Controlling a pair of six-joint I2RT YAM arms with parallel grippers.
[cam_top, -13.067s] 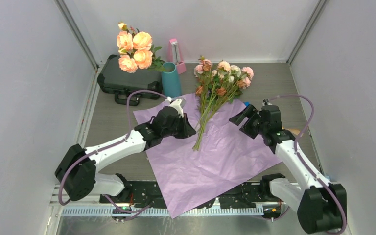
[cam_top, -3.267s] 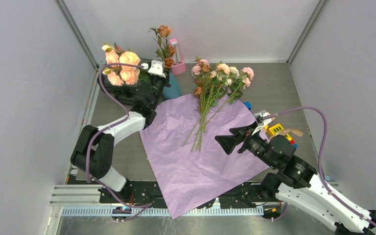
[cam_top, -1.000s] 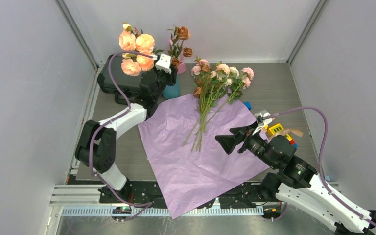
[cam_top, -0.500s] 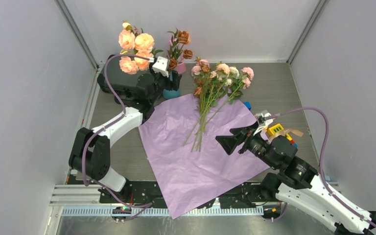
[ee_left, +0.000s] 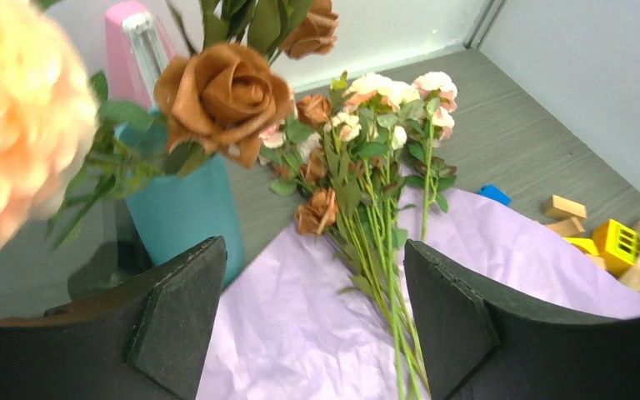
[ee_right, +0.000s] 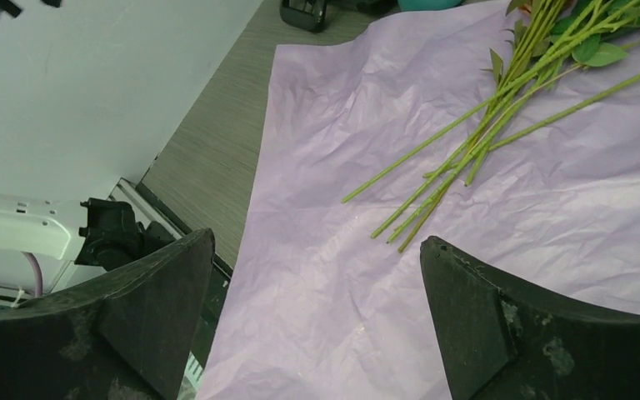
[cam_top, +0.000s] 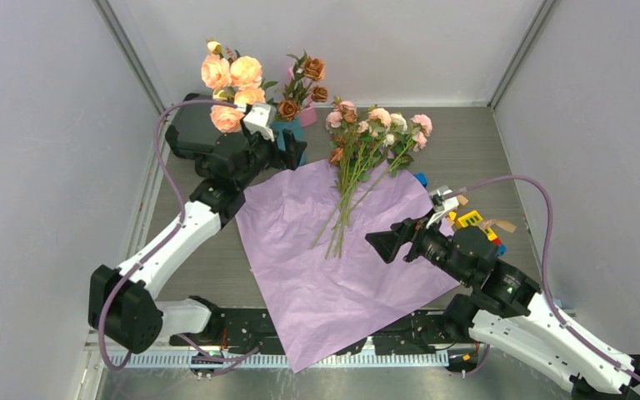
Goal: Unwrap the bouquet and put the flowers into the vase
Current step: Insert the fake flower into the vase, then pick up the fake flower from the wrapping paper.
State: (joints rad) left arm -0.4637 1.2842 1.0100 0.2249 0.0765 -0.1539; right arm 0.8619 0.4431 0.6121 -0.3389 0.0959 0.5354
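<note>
Your lilac paper (cam_top: 342, 250) lies spread flat across the middle of the table. The flowers (cam_top: 371, 137) lie loose on its far edge, heads far, stems pointing near. Your right gripper (ee_right: 317, 242) hovers over the paper's right side, near the stem ends, fingers spread wide and empty. Your left gripper (ee_left: 312, 250) is at the far left, just beside the teal vase (ee_left: 185, 208), fingers apart with nothing between them. A brown-rose stem (cam_top: 304, 75) stands in the vase, beside the peach roses (cam_top: 232, 79).

The flowers (cam_top: 358, 162) lie partly on the paper (cam_top: 342, 283), right of the vase (ee_left: 185, 212), which holds peach and brown roses.
</note>
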